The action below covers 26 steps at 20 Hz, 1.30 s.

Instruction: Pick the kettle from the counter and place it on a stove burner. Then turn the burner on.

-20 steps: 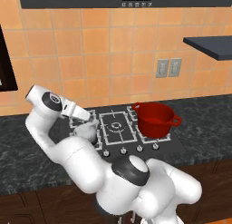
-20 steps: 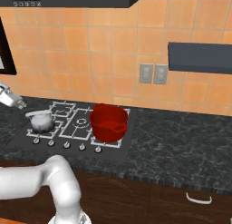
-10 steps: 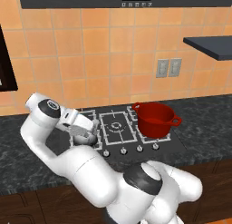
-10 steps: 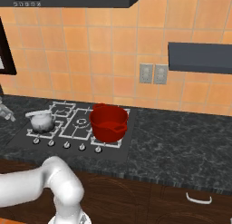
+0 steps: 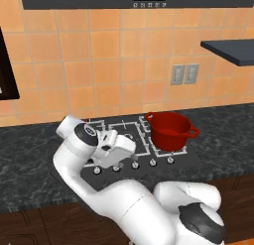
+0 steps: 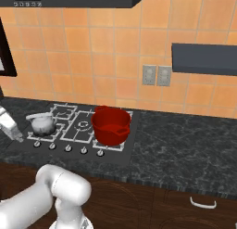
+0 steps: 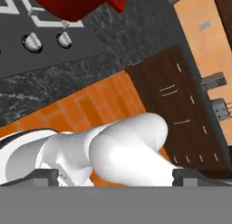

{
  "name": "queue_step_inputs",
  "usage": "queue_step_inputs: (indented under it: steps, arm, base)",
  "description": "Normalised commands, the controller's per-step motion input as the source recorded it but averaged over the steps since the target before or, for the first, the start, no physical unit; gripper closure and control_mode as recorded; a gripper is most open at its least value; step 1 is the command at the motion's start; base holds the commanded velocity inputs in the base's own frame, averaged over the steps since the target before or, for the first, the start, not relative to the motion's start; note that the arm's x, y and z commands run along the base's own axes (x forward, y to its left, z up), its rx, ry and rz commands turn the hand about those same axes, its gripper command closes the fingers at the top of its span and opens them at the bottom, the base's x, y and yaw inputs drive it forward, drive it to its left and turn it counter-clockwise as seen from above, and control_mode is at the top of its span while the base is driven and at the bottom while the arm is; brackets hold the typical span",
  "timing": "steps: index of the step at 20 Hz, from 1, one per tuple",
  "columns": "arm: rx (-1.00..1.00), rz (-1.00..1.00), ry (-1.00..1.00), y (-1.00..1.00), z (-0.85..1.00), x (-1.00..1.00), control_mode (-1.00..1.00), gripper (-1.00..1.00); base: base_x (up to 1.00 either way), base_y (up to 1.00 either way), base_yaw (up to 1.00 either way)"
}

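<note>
The silvery kettle (image 6: 42,124) sits upright on the stove burner (image 6: 56,129) at the front left of the cooktop, with nothing holding it. My gripper (image 6: 16,135) hangs just left of it at the picture's edge, low over the stove's front. From the left base camera the hand (image 5: 113,152) hovers above the row of knobs (image 5: 135,164) and my arm hides the kettle. The hand camera looks back along the counter (image 7: 41,91) at the floor, and my gripper (image 7: 115,178) is open, its tips far apart with nothing between them.
A red two-handled pot (image 6: 111,125) stands on the right burners, well to the kettle's right. Several knobs (image 6: 68,148) line the stove's front edge. Dark marbled counter (image 6: 185,144) runs to the right. A shelf (image 6: 203,59) juts from the tiled wall above it.
The hand has dropped from beside the back of the stove towards its front edge and turned downward. Kettle and pot stay where they were. The gripper stays open.
</note>
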Motion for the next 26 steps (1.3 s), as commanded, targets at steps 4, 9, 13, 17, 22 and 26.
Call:
queue_step_inputs:
  steps: [4,9,13,17,22,26]
  arm:
    - [0.07,0.36,0.21,0.02,-0.02,0.05,-1.0,-1.0]
    - [0.3,0.09,-0.03,0.23,-0.1,0.08,-1.0,-1.0]
    - [0.5,-0.03,-0.2,0.31,-0.26,0.0,-1.0,-1.0]
    - [0.47,-0.03,-0.08,0.32,-0.07,0.01,-1.0,-1.0]
    - [0.26,0.09,0.02,0.0,-0.04,0.19,-1.0,-1.0]
    - [0.21,0.15,0.02,0.0,-0.21,0.35,-1.0,-1.0]
  base:
    - [0.0,0.0,0.0]
    - [0.0,0.0,0.0]
    - [0.0,0.0,0.0]
    - [0.0,0.0,0.0]
    - [0.0,0.0,0.0]
    - [0.0,0.0,0.0]
